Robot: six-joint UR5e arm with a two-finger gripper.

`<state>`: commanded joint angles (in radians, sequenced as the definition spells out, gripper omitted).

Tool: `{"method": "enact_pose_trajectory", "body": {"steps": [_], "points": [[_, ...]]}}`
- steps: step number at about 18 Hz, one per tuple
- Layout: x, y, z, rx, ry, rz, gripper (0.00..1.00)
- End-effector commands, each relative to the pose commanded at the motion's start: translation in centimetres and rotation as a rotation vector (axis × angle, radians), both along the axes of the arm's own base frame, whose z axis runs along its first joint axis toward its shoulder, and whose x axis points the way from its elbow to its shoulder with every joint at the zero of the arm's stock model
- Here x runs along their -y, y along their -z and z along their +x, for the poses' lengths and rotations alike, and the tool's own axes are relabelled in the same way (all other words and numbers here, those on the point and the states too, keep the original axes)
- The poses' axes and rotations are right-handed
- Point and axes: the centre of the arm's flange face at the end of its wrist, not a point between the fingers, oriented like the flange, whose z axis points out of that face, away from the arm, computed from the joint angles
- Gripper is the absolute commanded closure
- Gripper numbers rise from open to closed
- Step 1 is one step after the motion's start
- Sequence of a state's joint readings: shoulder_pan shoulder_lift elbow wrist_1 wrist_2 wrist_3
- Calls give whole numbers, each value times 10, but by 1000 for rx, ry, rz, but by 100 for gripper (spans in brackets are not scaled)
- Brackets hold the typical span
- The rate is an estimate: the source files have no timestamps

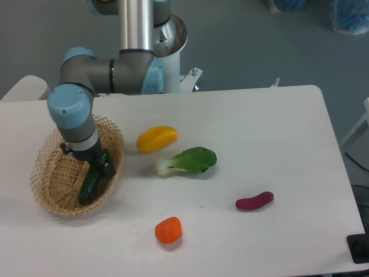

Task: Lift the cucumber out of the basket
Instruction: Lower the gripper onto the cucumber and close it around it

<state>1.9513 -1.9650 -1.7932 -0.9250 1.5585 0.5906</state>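
Observation:
The wicker basket [51,193] sits at the table's left side. Inside it lies the dark green cucumber [89,186], slanted, with part of its upper half hidden behind the gripper. My gripper [102,166] hangs over the basket right above the cucumber's upper end. Its dark fingers point down toward the cucumber, and the wrist hides how far apart they are. I cannot tell whether they touch the cucumber.
A yellow vegetable [157,138] lies right of the basket, with a bok choy [189,161] beside it. An orange piece [168,229] sits near the front edge and a purple vegetable [254,201] lies to the right. The arm's base stands behind the basket.

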Motion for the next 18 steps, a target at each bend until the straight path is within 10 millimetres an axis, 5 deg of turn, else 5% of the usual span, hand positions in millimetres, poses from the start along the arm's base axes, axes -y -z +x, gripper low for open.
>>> {"method": "enact_pose_trajectory", "body": {"steps": [14, 16, 18], "points": [[-8, 26, 3, -74, -49, -15, 2], [-8, 26, 3, -74, -49, -15, 29], [-9, 26, 5, -74, -43, -15, 76]]}}
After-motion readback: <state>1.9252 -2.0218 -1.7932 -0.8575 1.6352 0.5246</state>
